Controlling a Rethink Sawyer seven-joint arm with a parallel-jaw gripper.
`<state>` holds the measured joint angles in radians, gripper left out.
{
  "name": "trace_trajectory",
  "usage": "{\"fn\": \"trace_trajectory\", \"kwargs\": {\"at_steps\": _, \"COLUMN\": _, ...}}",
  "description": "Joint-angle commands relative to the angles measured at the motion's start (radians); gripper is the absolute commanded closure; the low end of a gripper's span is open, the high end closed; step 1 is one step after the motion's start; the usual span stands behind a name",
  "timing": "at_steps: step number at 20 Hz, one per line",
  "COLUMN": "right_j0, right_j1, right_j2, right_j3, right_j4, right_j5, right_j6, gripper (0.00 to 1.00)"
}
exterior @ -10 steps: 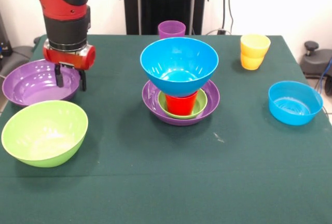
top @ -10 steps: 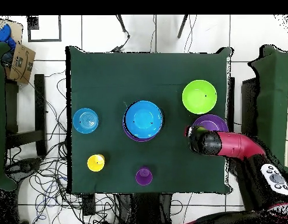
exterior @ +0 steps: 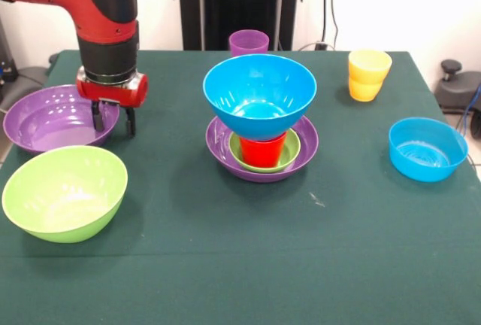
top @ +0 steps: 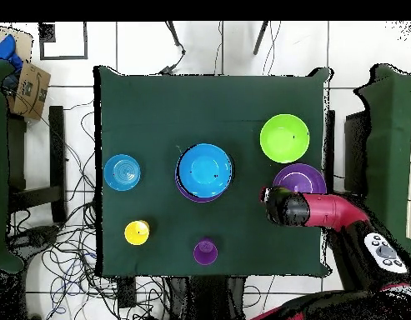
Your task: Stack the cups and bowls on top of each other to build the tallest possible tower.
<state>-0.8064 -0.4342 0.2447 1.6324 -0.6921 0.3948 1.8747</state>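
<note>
The tower stands mid-table: a purple bowl (exterior: 225,148) as base, a small green bowl (exterior: 293,148), a red cup (exterior: 262,150) and a large blue bowl (exterior: 259,95) on top; from overhead only the blue bowl (top: 204,169) and part of the purple base show. My gripper (exterior: 113,121) is open, its fingers straddling the right rim of the second large purple bowl (exterior: 45,123), which rests on the table at the left. Overhead, the gripper (top: 271,198) is at that bowl's (top: 304,177) edge. The lime green bowl (exterior: 64,189) sits in front of it.
A purple cup (exterior: 249,41) stands behind the tower. Two stacked yellow cups (exterior: 369,74) stand at the back right. A small blue bowl (exterior: 427,149) sits at the right. The dark green table (exterior: 248,265) ends close to the purple bowl.
The gripper has moved right in the front view, from over the purple bowl's inside to its right rim. The bowls and cups have not moved.
</note>
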Motion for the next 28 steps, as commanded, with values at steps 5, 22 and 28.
{"fn": "trace_trajectory", "kwargs": {"at_steps": 5, "right_j0": 0.000, "right_j1": 0.141, "right_j2": 0.020, "right_j3": -0.076, "right_j4": -0.102, "right_j5": -0.063, "right_j6": -0.068, "gripper": 0.00}}
{"fn": "trace_trajectory", "kwargs": {"at_steps": 22, "right_j0": 0.009, "right_j1": 0.066, "right_j2": 0.030, "right_j3": -0.024, "right_j4": -0.046, "right_j5": -0.053, "right_j6": -0.008, "gripper": 1.00}}
{"fn": "trace_trajectory", "kwargs": {"at_steps": 28, "right_j0": 0.046, "right_j1": -0.057, "right_j2": 0.035, "right_j3": 0.025, "right_j4": 0.009, "right_j5": 0.033, "right_j6": 0.002, "gripper": 1.00}}
